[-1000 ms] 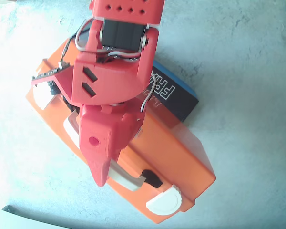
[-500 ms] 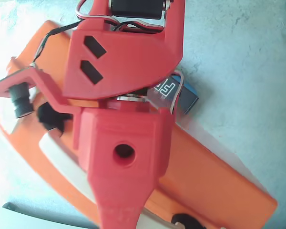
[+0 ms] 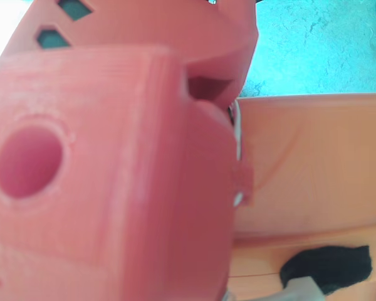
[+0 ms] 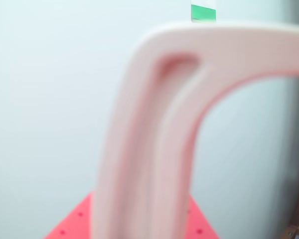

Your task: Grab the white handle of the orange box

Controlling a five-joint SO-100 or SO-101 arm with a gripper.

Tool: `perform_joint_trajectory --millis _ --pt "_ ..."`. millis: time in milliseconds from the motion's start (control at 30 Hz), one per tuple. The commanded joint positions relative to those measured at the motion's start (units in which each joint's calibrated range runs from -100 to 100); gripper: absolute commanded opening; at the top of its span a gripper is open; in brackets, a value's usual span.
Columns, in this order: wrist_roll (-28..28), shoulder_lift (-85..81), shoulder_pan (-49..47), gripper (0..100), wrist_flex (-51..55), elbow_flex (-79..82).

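Note:
The gripper (image 3: pixel 235 164) is a red-orange printed body that fills the left of the overhead view, pressed against the orange box (image 3: pixel 313 163) on the right. A thin sliver of the white handle (image 3: pixel 237 135) shows between the gripper and the box. In the wrist view the white handle (image 4: pixel 154 134) is a blurred arch right in front of the lens, rising from a red gripper part (image 4: pixel 72 226) at the bottom edge. The fingertips are hidden, so I cannot tell whether the jaws are closed on the handle.
A teal surface (image 3: pixel 319 44) lies beyond the box at the top right. A black object (image 3: pixel 329 266) sits at the lower right beside a grey piece (image 3: pixel 304 290). A small green strip (image 4: pixel 203 11) shows above the handle in the wrist view.

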Motion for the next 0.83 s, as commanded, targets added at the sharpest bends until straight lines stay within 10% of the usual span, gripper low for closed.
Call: perform_joint_trajectory --millis 0,800 --pt "-0.3 5.8 0.0 1 3.6 11.8" --pt "-0.3 3.8 -0.3 1 4.2 11.4"
